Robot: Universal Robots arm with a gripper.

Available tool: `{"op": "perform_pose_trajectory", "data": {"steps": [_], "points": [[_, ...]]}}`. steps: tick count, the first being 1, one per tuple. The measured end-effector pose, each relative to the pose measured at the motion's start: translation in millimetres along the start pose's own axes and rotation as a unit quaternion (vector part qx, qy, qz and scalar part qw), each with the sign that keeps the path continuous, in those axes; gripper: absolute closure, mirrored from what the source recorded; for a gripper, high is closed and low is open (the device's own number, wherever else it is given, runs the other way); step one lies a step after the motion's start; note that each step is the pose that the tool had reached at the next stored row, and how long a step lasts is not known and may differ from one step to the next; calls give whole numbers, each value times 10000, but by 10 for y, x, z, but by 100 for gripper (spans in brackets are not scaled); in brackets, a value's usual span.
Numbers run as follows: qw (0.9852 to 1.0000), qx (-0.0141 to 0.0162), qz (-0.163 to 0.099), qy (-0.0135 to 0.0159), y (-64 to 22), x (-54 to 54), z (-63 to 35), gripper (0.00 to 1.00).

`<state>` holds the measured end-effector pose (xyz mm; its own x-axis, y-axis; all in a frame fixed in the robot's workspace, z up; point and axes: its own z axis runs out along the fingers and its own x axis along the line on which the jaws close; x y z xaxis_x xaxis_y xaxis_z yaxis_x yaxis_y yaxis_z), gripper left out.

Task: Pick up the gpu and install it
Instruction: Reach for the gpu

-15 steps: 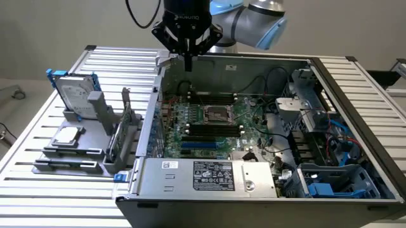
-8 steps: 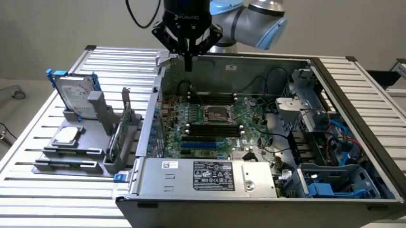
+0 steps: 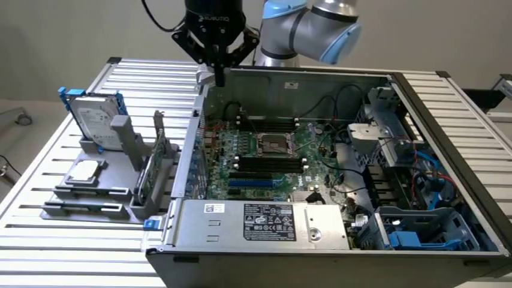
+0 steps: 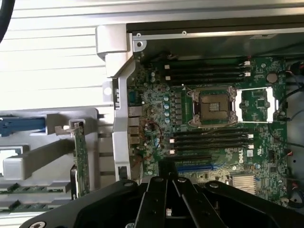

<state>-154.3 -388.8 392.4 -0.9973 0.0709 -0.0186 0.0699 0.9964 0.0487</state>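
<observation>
The tool (image 3: pixel 218 77), pressed together and empty, hangs over the computer case (image 3: pixel 240 223), the gpu (image 3: pixel 150 171) upright in its stand (image 3: pixel 88 201)

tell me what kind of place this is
Probably a robotics lab bench for computer assembly: an open desktop computer case with its motherboard exposed lies on a slatted metal table, a grey rack beside it holds a hard drive and the gpu, and a robot arm hangs over the case.
</observation>
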Motion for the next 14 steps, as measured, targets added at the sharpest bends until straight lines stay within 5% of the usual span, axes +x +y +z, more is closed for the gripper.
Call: {"op": "perform_pose_trajectory", "data": {"steps": [14], "points": [[10000, 21, -1, -2, 204, 654, 30, 89]]}}
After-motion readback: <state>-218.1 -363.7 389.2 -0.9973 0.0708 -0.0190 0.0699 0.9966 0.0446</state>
